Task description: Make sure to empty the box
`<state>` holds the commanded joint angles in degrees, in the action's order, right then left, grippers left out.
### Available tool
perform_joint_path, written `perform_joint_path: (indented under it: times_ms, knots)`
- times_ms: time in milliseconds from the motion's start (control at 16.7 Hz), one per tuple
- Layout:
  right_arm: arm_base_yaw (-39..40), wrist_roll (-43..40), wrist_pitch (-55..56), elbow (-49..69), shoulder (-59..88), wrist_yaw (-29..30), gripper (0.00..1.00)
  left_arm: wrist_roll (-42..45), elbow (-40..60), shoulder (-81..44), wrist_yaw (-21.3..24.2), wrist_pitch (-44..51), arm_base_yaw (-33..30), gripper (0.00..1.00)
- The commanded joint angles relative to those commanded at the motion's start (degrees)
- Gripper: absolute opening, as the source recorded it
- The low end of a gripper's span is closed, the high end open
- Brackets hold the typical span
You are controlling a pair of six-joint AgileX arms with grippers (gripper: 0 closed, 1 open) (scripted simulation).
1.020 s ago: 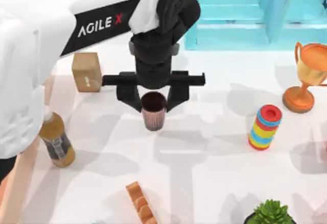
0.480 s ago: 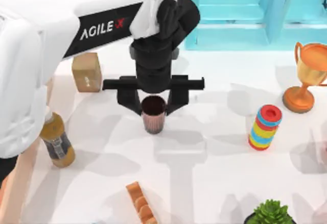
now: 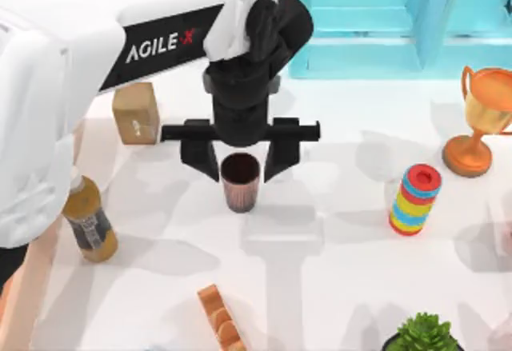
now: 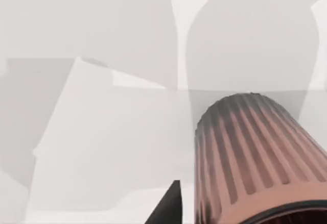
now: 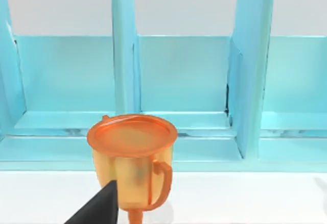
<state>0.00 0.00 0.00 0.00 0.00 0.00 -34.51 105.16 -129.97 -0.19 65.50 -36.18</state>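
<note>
The box's pale peach wall (image 3: 36,287) runs along the table's left edge; most of the box lies under my left arm or beyond the picture. A brown ribbed cup (image 3: 241,181) stands upright on the white table, seen close up as the cup (image 4: 250,157) in the left wrist view. My left gripper (image 3: 240,173) hangs over it, open, with one finger on each side and a small gap to the cup. One dark fingertip (image 5: 97,208) of my right gripper shows in the right wrist view.
An amber bottle (image 3: 90,225) stands beside the box wall, with a tan carton (image 3: 135,112) behind it. At the right are a stack of coloured rings (image 3: 415,200) and an orange trophy (image 3: 480,119). A turquoise shelf (image 3: 376,23) spans the back. A plant (image 3: 424,335) and an orange segmented block (image 3: 220,323) lie at the front.
My left gripper's fingers have spread apart and let go of the brown cup, which now stands on the table.
</note>
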Motion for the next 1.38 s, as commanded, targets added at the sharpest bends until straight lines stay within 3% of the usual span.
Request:
perform_joint_path:
  times_ms: [120,180,780,1380]
  knots:
    - [0.00,0.00,0.00,0.00,0.00,0.00,1.00,0.00,0.00,0.00,0.00,0.00,0.00,0.98]
    - [0.00,0.00,0.00,0.00,0.00,0.00,1.00,0.00,0.00,0.00,0.00,0.00,0.00,1.00]
    - [0.00,0.00,0.00,0.00,0.00,0.00,1.00,-0.06,0.83,-0.14,0.05,0.90,0.00,1.00]
    - [0.00,0.00,0.00,0.00,0.00,0.00,1.00,-0.19,21.44,-0.36,0.12,21.22,-0.19,1.00]
